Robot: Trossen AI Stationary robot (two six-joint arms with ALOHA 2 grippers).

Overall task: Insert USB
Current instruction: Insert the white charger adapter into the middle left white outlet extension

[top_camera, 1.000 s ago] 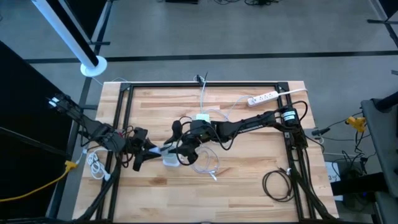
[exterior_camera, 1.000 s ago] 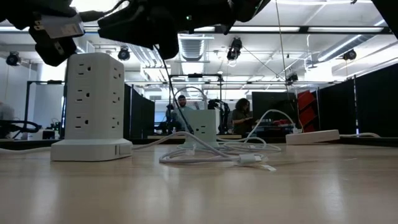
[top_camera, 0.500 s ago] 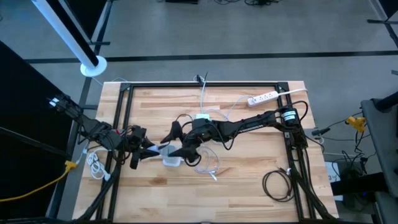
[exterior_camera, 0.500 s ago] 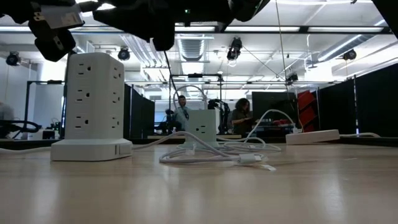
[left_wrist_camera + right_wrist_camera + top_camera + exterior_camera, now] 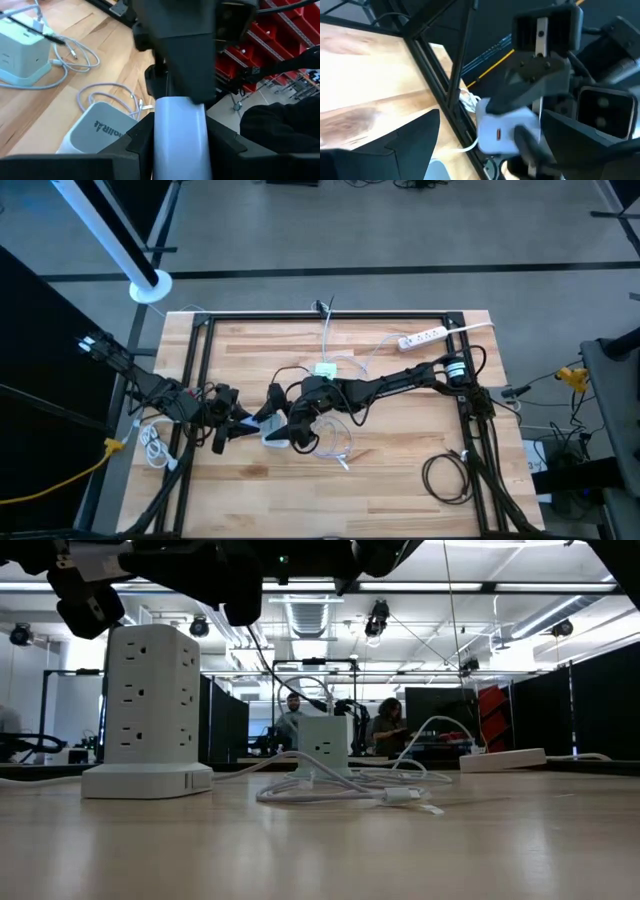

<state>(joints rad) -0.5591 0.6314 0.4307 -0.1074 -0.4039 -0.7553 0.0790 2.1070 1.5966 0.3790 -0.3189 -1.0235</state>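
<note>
The left gripper (image 5: 240, 423), left of centre in the high view, has its jaws clamped on a smooth white boxy USB charger block (image 5: 507, 131), its plug end hidden. The right gripper (image 5: 282, 420) faces it, jaws spread wide, above the white multi-socket power tower (image 5: 146, 710). Bare wooden worktop (image 5: 400, 470) lies lower centre.

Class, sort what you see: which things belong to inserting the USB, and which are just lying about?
In the job: white USB adapter, held in the left pincer; tower power strip; open right pincer by it.
Lying about: cube power strip; flat power strip; black cable coil; white cable loops.
</note>
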